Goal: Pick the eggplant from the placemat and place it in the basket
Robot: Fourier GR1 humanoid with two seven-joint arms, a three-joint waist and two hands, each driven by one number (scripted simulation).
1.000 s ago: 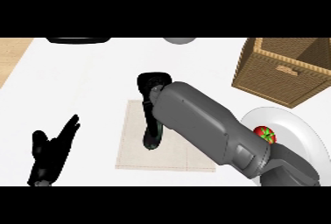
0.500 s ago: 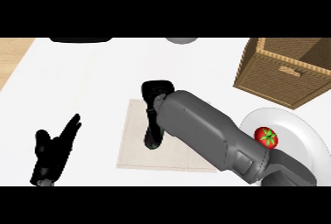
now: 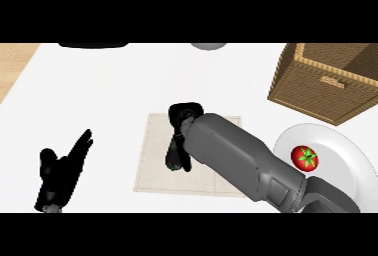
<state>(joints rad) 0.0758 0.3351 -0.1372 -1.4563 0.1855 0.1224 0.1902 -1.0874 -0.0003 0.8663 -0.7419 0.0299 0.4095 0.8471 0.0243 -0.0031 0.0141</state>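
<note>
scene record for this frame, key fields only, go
eggplant: on the placemat, mostly hidden under the right hand
right hand: over the placemat, fingers curled down at the eggplant
left hand: open, resting at the view's lower left
basket: upper right, nothing seen inside
plate: right, holds a tomato

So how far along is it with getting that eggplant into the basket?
Early on. Nothing looks finished: the wicker basket shows no eggplant inside. In hand: the right hand is over the placemat, fingers curled down onto a dark shape that is probably the eggplant, though I cannot tell whether it is lifted. Left: carrying it to the basket and letting go. The left hand rests open at the left.
</note>
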